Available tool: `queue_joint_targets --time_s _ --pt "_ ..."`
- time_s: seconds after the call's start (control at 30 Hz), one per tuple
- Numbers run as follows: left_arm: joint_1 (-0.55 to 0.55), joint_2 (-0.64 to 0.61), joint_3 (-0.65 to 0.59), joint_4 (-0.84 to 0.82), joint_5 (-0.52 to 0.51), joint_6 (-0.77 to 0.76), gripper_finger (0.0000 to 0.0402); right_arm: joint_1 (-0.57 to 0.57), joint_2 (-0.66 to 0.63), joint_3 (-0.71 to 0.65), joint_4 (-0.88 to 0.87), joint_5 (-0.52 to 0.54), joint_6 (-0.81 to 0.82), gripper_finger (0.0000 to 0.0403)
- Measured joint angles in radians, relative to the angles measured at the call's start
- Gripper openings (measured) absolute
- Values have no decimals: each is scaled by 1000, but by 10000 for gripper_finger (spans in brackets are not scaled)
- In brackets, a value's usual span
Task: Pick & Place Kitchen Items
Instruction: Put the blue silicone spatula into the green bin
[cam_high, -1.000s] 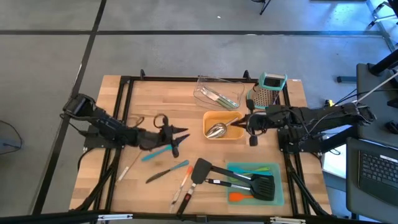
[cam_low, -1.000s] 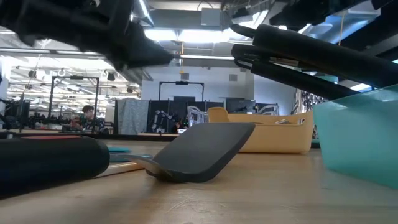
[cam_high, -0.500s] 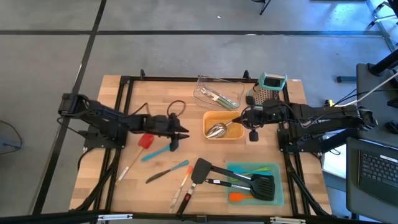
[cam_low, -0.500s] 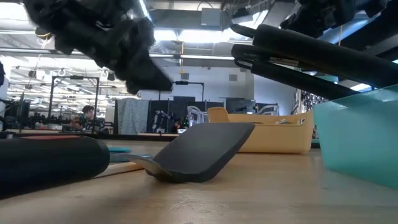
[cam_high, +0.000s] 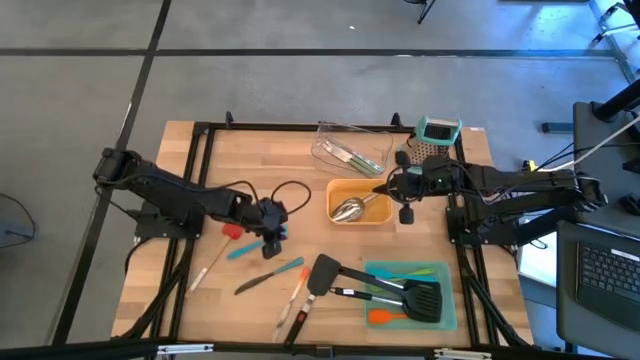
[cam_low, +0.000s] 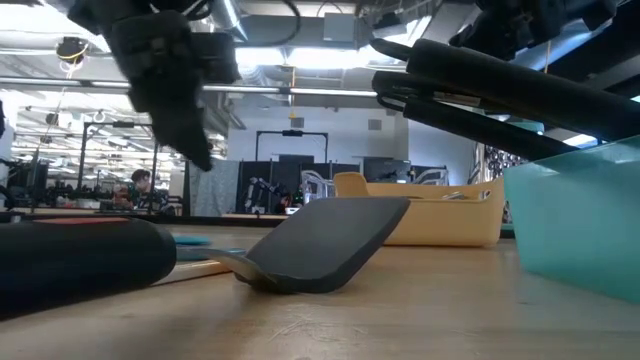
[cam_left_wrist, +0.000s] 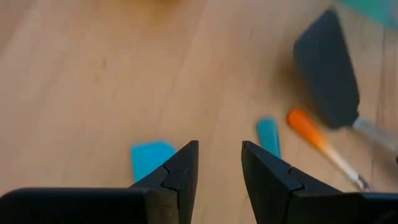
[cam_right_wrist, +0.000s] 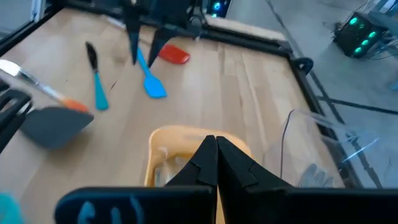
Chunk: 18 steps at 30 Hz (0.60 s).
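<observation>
Blue spatula (cam_high: 250, 245) lies flat on the wooden surface (cam_high: 250, 160), left of the orange tray (cam_high: 385, 216) and well apart from it; its blade shows just past the fingertips in the left wrist view (cam_left_wrist: 151, 157). Left pincer (cam_high: 272, 243) hangs directly over the spatula's blade end, fingers (cam_left_wrist: 180, 168) spread with a gap, pinching nothing. A red-headed tool (cam_high: 231, 230) sits just beside the spatula, on the side away from the tray. Nearer the front edge than the spatula: a blue-handled knife (cam_high: 268, 276), an orange-handled utensil (cam_high: 296, 285) and a loose black spatula (cam_high: 322, 272), each apart from the others with bare wood between. The teal tray (cam_high: 447, 305), in front of the orange tray, holds black spatulas (cam_high: 420, 298) and an orange tool (cam_high: 385, 316). The steel scoop (cam_high: 348, 209) rests in the orange tray. Right pincer (cam_high: 384, 190) hovers at the tray's rim, fingers (cam_right_wrist: 214, 163) pressed together, pinching nothing. Behind the tray are the clear tray (cam_high: 345, 150) with utensils (cam_high: 345, 153) inside and the grater (cam_high: 433, 142). Open room: the surface's back-left area beyond the spatula. Left arm's body covers part of the surface left of the spatula. Low view: the black spatula blade (cam_low: 325, 245) and a dark handle (cam_low: 85, 255) block most of what lies behind; left wrist view is blurred, the knife cut off to a blue stub (cam_left_wrist: 268, 137).
</observation>
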Motion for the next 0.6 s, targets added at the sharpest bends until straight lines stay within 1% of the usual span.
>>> queue_joint_targets --time_s 0.13,0.23,0.33,0.4,0.5,0.57,0.6 --pt "-47 0 1 -84 12 -103 116 -14 58 0 90 -14 1 0" --pt "-93 0 1 -105 9 -161 116 -23 149 0 163 -78 0 0" --pt "-157 0 0 -152 -34 -223 116 -36 250 0 249 -119 -7 0" --pt "-206 0 -5 -188 -92 -271 116 -51 316 0 324 -149 0 0" --pt "-295 0 -5 -249 -226 -351 116 -83 430 20 439 -258 21 0" --pt "-346 0 -6 -274 -317 -413 116 -102 514 65 457 -324 31 0" --pt "-365 0 -6 -281 -360 -441 116 -107 554 94 455 -337 37 0"
